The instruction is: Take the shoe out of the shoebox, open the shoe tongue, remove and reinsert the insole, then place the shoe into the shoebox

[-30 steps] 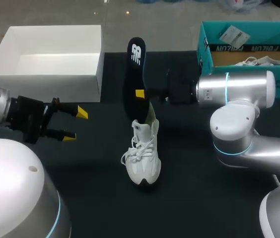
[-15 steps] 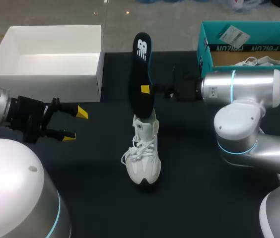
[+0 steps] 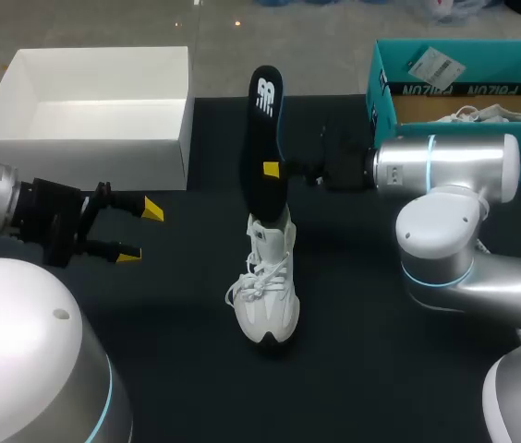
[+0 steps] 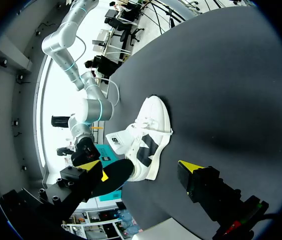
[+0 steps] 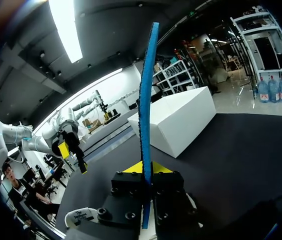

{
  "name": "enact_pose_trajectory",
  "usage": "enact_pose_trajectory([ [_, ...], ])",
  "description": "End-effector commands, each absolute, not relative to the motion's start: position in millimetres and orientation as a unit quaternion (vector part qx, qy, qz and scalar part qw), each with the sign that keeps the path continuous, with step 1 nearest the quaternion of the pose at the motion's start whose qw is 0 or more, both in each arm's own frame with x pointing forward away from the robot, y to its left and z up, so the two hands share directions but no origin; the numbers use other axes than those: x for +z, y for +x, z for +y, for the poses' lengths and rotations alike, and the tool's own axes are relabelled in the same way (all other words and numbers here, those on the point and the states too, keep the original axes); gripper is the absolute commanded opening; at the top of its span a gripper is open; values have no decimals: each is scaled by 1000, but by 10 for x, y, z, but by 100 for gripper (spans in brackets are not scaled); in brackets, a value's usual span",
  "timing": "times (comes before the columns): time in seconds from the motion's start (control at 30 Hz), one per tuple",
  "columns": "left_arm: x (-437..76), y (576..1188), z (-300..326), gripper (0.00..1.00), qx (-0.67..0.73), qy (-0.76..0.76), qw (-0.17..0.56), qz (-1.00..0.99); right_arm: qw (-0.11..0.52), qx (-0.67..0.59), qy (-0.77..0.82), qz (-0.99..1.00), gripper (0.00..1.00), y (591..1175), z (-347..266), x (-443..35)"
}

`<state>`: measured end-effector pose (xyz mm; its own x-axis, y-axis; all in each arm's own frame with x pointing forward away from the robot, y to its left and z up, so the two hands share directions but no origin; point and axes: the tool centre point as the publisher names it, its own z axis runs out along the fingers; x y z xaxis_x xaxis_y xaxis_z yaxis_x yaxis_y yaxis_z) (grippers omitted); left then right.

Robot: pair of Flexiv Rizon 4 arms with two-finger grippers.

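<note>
A white shoe [image 3: 265,295] stands upright on the black table, toe toward the front edge. The black insole [image 3: 262,138] stands nearly on end above the shoe's heel, its lower end at the shoe's opening. My right gripper [image 3: 272,169] is shut on the insole's middle. In the right wrist view the insole [image 5: 146,100] shows edge-on between the yellow tips of that gripper [image 5: 145,167]. My left gripper [image 3: 136,231] hangs open and empty to the left of the shoe. In its own view the left gripper [image 4: 141,167] faces the shoe [image 4: 148,142] and the insole [image 4: 111,177].
An open white box [image 3: 94,101] sits at the back left, also visible as the white box [image 5: 181,120] ahead of my right gripper. A teal shoebox [image 3: 464,88] with another shoe inside stands at the back right. Bare black table lies around the shoe.
My right gripper has shifted a little to the right with the insole, which now stands more upright over the shoe. The left arm and the shoe have not moved.
</note>
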<state>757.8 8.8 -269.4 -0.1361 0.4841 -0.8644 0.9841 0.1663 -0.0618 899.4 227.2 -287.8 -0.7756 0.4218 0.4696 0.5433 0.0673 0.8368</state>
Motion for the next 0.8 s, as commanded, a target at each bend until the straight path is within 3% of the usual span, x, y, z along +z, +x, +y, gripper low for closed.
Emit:
enact_pose_trajectory([
  [0.03,-2689,7574,82,100,-341,548,363,672,48,-596,-334,-729,0,8948,2263,-2958],
  [0.8,-2689,7574,82,100,-341,548,363,672,58,-586,-354,-727,0,8793,2098,-3239],
])
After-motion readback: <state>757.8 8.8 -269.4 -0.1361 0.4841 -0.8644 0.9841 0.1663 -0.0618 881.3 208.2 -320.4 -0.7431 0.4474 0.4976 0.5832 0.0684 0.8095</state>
